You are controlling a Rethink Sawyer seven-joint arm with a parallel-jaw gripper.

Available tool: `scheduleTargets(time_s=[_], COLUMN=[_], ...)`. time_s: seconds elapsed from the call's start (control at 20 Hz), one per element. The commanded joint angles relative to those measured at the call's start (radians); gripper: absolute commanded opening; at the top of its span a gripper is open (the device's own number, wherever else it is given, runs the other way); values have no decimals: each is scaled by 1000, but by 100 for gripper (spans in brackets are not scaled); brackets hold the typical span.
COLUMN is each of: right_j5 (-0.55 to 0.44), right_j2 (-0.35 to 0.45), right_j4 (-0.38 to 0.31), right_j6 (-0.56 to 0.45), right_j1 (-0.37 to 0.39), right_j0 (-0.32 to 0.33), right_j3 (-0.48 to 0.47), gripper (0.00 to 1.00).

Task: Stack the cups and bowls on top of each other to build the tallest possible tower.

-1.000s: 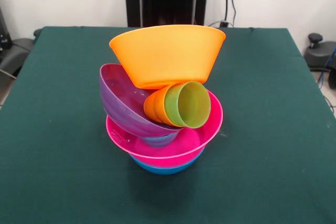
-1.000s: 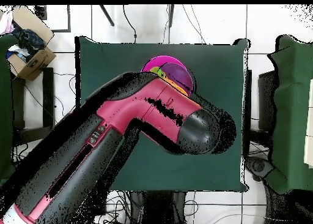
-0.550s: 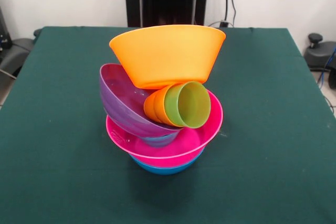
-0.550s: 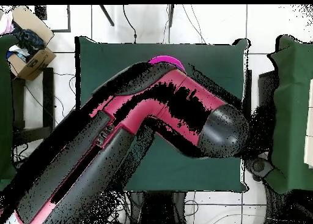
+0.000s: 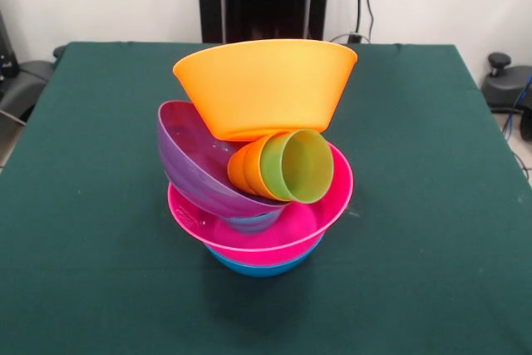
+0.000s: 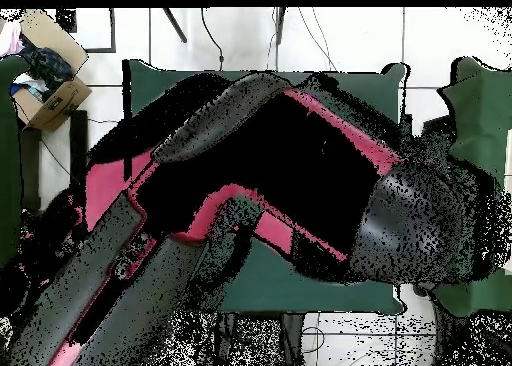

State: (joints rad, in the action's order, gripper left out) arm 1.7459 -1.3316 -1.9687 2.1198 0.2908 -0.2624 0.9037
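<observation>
The tower stands mid-table in the front view. A blue bowl (image 5: pixel 264 265) is at the bottom with a pink bowl (image 5: pixel 326 205) in it. A purple bowl (image 5: pixel 189 158) leans tilted inside the pink one. A green cup (image 5: pixel 297 166) nested in an orange cup (image 5: pixel 240 169) lies on its side, mouth toward the camera. A large orange bowl (image 5: pixel 264 85) rests upright on top, on the purple bowl and the cups. In the overhead view the red and black arm (image 6: pixel 300 172) hides the tower. Neither view shows the gripper.
The green table cloth (image 5: pixel 432 205) surrounds the tower. A cardboard box (image 6: pixel 45 92) sits on the floor beside the table in the overhead view. Cables lie on the tiled floor around the table.
In the overhead view the arm has swung across and grown larger, now covering the tower and most of the table. The tower itself has not moved.
</observation>
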Motion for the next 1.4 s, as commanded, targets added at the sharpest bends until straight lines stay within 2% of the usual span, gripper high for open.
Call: scheduleTargets(time_s=[0.05, 0.35, 0.5, 0.6, 0.75, 0.95, 1.15, 1.3, 1.4], right_j5=[196, 174, 139, 107, 228, 364, 461, 512, 533], right_j2=[7, -44, -86, -143, -190, -229, -220, -210, -202], right_j4=[40, 94, 152, 170, 241, 366, 568, 713, 799], right_j6=[359, 504, 672, 797, 1039, 1341, 1690, 1913, 2045], right_j1=[84, 63, 77, 85, 130, 204, 300, 354, 378], right_j0=[90, 160, 190, 210, 265, 389, 539, 609, 642], right_j3=[-255, -363, -403, -430, -555, -808, -1102, -1246, -1309], gripper=[100, 100, 100, 100, 100, 100, 100, 100, 100])
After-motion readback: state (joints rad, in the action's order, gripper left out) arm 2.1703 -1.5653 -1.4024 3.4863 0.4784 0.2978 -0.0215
